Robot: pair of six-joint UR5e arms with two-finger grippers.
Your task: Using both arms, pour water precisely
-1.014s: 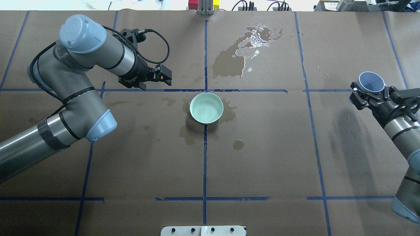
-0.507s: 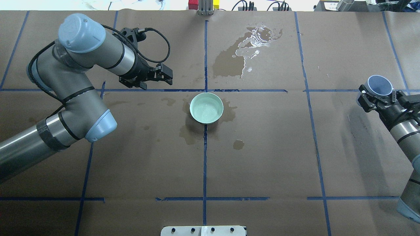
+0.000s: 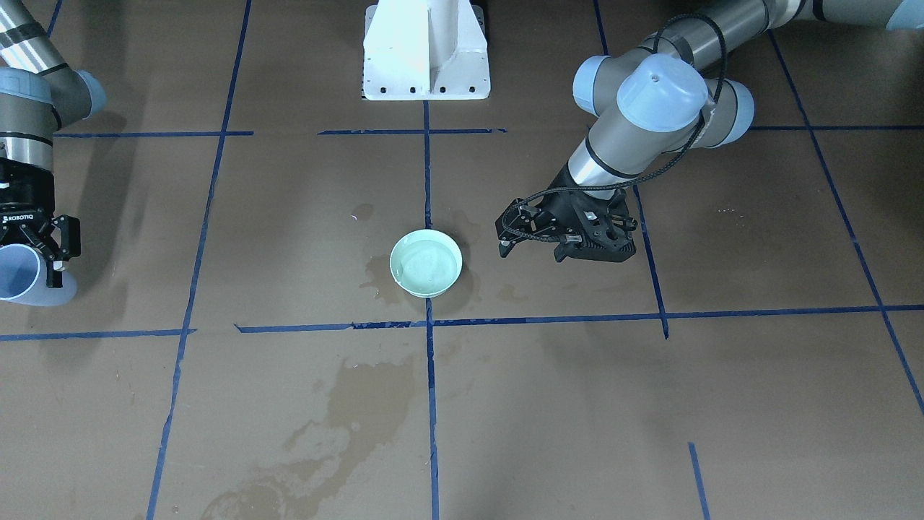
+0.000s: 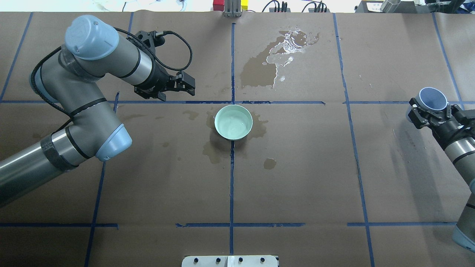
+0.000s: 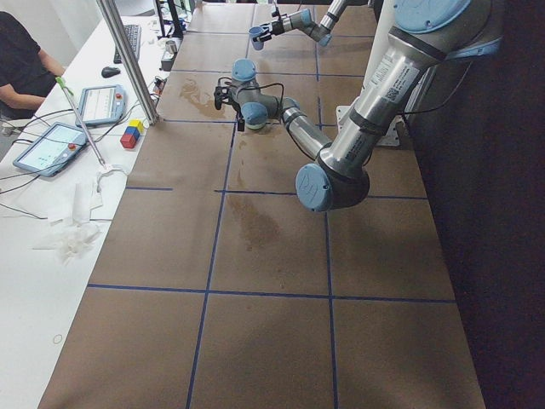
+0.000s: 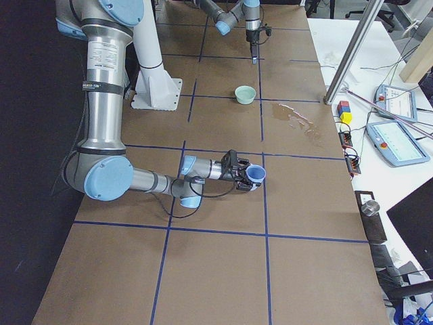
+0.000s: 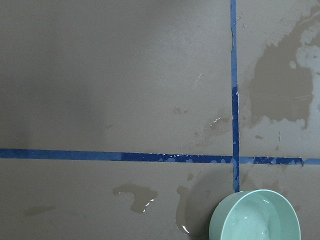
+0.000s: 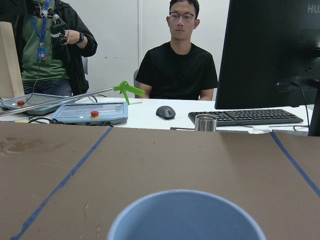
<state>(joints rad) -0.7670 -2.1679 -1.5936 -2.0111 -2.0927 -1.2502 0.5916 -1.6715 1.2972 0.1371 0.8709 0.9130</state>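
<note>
Front-facing view: at the frame's left edge the right pincer (image 3: pixel 36 249) is clenched round a pale blue cup (image 3: pixel 45 292), well apart from the mint bowl (image 3: pixel 426 264) at mid-counter. The left pincer (image 3: pixel 505 242) hangs just beside the bowl, grasping nothing.

Overhead view: the water (image 4: pixel 233 124) lies in the bowl, glinting with small bubbles. More of it is spilt as a puddle (image 4: pixel 272 63) on the brown counter (image 4: pixel 297 178) beyond the bowl, and damp patches ring the bowl's foot. The left pincer's fingers (image 4: pixel 187 78) look parted. The cup stands upright in its grip. The step in hand is probably carrying the cup. To do it well, keep the cup level, and lower it gently onto the counter, away from the bowl, before letting go. The wet paper suggests that some water landed outside the bowl.

Left-end view: the near left arm (image 5: pixel 358 128) covers the bowl, and the far cup is tiny.

Right-end view: the right arm (image 6: pixel 135 179) reaches low across the counter. The cup's mouth faces the camera but is too small to show any fill.

Left wrist view: the bowl is cut by the lower edge, and the pincer itself is out of frame.

Right wrist view: only the cup's rim (image 8: pixel 185 212) shows at the bottom and its inside is cut off, so I cannot tell whether it holds water
</note>
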